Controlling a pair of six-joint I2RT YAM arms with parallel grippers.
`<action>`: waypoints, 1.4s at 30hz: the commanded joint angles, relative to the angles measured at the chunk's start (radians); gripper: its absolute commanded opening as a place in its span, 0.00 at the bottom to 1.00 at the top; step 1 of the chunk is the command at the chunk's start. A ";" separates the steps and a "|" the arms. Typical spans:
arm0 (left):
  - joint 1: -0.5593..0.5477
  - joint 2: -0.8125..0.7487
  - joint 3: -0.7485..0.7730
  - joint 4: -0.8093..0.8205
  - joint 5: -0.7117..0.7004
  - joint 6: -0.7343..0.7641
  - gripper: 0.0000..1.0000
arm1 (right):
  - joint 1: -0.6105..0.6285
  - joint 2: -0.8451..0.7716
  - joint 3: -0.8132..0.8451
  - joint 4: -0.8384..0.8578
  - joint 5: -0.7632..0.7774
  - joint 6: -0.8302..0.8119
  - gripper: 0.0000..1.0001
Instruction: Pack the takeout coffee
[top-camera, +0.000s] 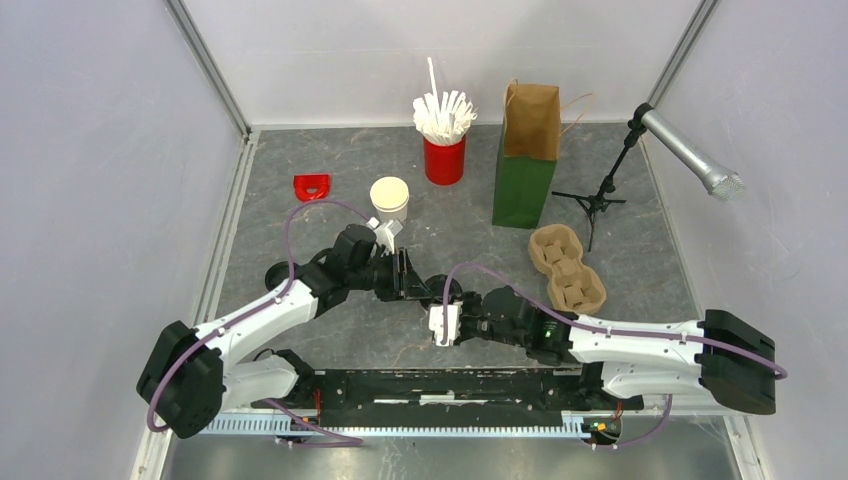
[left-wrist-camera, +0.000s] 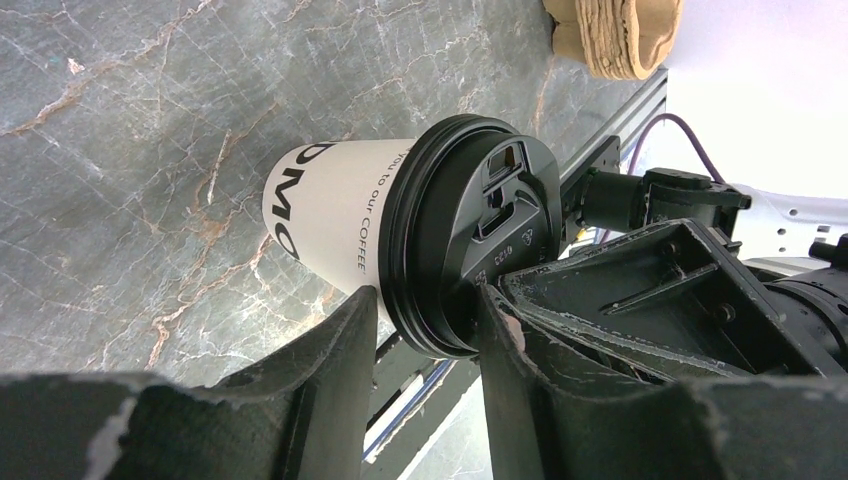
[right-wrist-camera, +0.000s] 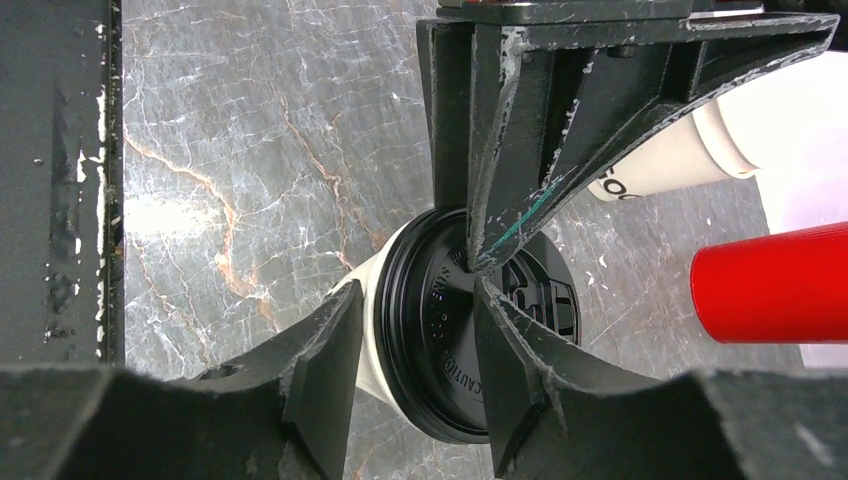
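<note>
Our left gripper pinches the rim of the round black plastic lid on the cream-white printed paper cup.

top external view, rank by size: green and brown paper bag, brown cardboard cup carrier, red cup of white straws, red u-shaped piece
1. green and brown paper bag
2. brown cardboard cup carrier
3. red cup of white straws (with straws, near the paper bag)
4. red u-shaped piece

Your coffee cup, small, cream-white paper, dark lettering down its side, round black sip lid seated on top, over the grey marbled table.
</note>
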 joint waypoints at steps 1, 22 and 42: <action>-0.006 -0.014 -0.017 0.019 -0.019 -0.014 0.47 | 0.015 -0.001 -0.038 0.020 0.024 0.019 0.49; -0.009 -0.009 -0.021 0.022 -0.039 -0.015 0.53 | 0.063 -0.041 -0.100 0.068 0.121 0.089 0.45; -0.013 0.088 -0.017 0.110 -0.020 -0.023 0.58 | 0.058 -0.070 -0.054 0.066 0.095 0.150 0.57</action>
